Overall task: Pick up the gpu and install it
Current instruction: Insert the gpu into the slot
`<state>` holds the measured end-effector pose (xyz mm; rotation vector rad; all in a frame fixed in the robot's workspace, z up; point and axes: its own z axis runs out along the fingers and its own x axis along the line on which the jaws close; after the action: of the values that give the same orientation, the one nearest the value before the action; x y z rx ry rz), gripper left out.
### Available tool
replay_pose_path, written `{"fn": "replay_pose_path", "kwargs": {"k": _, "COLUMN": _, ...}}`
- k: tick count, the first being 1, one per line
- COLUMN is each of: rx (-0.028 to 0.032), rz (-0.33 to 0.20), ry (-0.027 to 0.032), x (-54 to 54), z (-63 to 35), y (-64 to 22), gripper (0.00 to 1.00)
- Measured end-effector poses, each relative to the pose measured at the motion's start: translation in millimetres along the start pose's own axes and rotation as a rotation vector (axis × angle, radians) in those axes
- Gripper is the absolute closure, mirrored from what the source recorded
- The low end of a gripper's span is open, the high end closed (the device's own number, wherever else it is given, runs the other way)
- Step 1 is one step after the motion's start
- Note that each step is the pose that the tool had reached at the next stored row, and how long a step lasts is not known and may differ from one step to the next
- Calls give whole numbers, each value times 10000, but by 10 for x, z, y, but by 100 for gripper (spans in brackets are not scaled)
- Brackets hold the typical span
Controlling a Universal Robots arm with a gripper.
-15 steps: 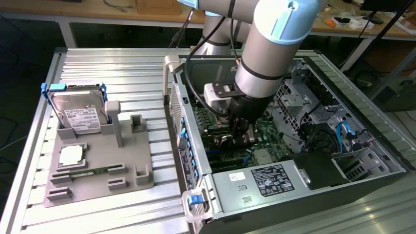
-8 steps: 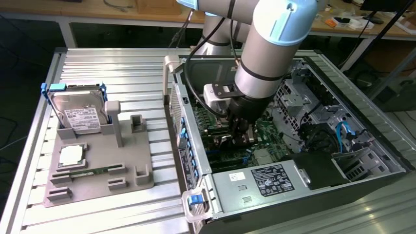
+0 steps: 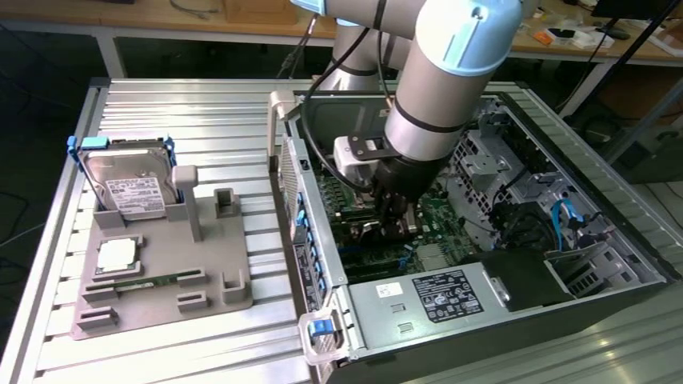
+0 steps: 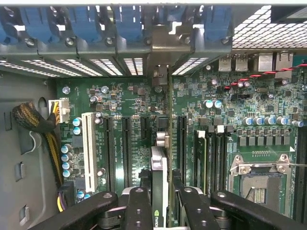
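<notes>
Exterior view: my arm's reaching down inside the open PC case (image 3: 613,208), with the gripper (image 3: 389,224) low over the motherboard (image 3: 440,218). Wrist view: the fingers (image 4: 139,211) are clamped on the gpu (image 4: 160,165). It's edge-on among the expansion slots (image 4: 125,143); can't tell if it's seated.
</notes>
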<state>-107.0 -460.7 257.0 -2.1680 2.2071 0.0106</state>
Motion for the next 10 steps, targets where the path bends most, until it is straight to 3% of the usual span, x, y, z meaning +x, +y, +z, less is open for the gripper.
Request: {"fn": "replay_pose_path", "kwargs": {"k": 10, "rx": 2, "rz": 1, "ry": -23, "x": -6, "z": 3, "y": 0, "gripper": 73}}
